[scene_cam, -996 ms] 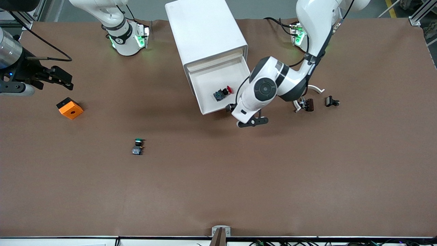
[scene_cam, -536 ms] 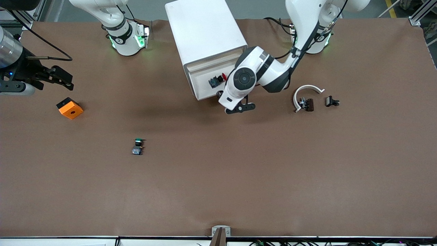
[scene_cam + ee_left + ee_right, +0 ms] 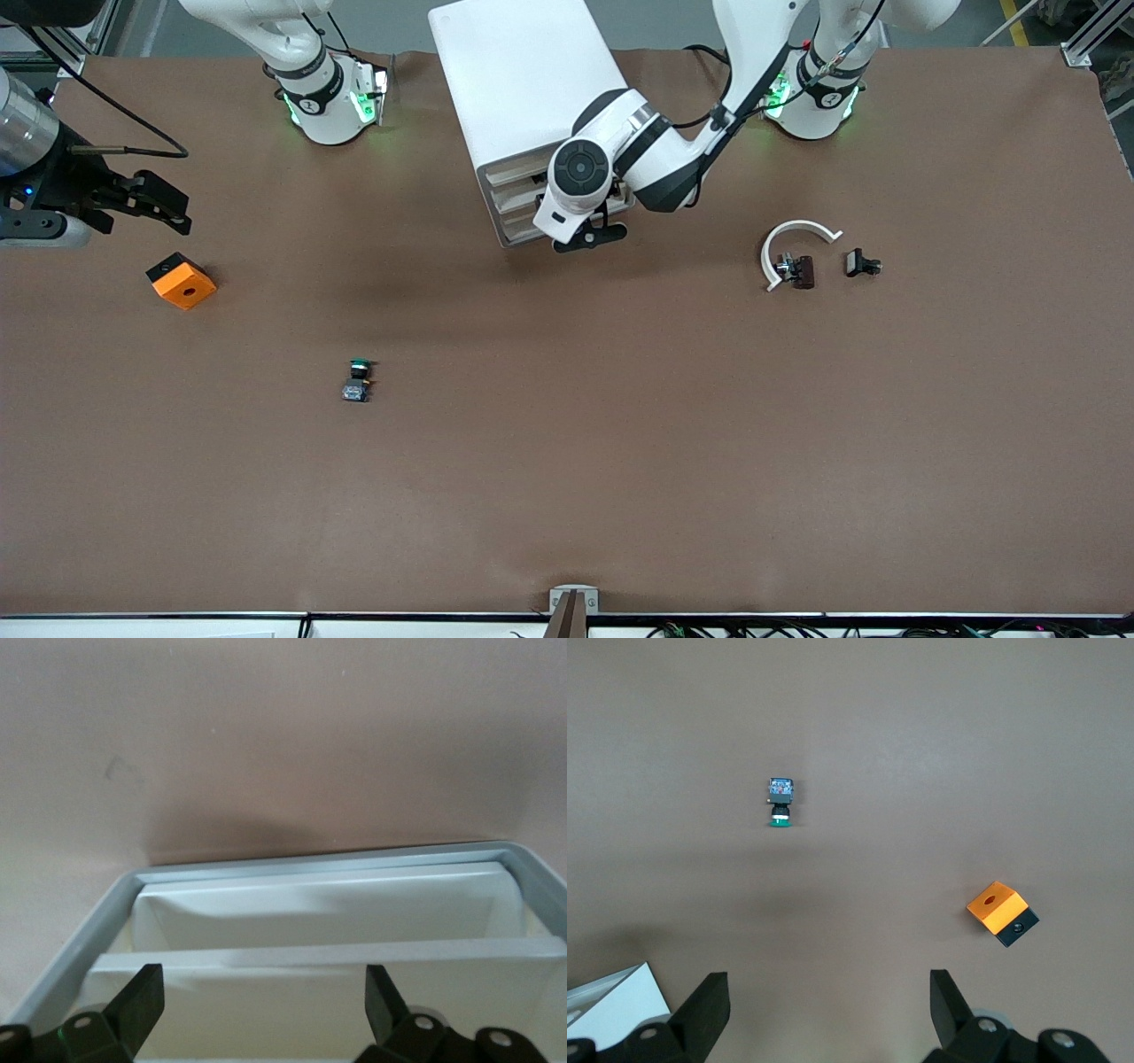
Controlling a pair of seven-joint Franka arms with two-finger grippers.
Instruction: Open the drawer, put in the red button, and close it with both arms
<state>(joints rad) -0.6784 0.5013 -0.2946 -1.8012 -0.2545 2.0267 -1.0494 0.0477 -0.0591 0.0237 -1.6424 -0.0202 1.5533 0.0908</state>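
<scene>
The white cabinet (image 3: pixel 523 80) stands between the two arm bases. Its drawer (image 3: pixel 514 213) is pushed fully in, and none of its inside shows in the left wrist view (image 3: pixel 328 904). The red button is hidden inside the drawer. My left gripper (image 3: pixel 589 237) is at the drawer's front, open and empty, with its fingers spread over the drawer's rim in the left wrist view (image 3: pixel 264 1010). My right gripper (image 3: pixel 164 208) waits in the air at the right arm's end of the table, open and empty, as its wrist view shows (image 3: pixel 830 1014).
A green-capped button (image 3: pixel 357 379) lies on the brown table, nearer to the front camera, and shows in the right wrist view (image 3: pixel 780 797). An orange block (image 3: pixel 181 281) lies under the right gripper. A white curved piece (image 3: pixel 793 235) and small dark parts (image 3: pixel 861 263) lie toward the left arm's end.
My left gripper has moved toward the cabinet and the drawer has slid in with it. The red button, seen in the open drawer before, is now out of sight. The right arm has not moved.
</scene>
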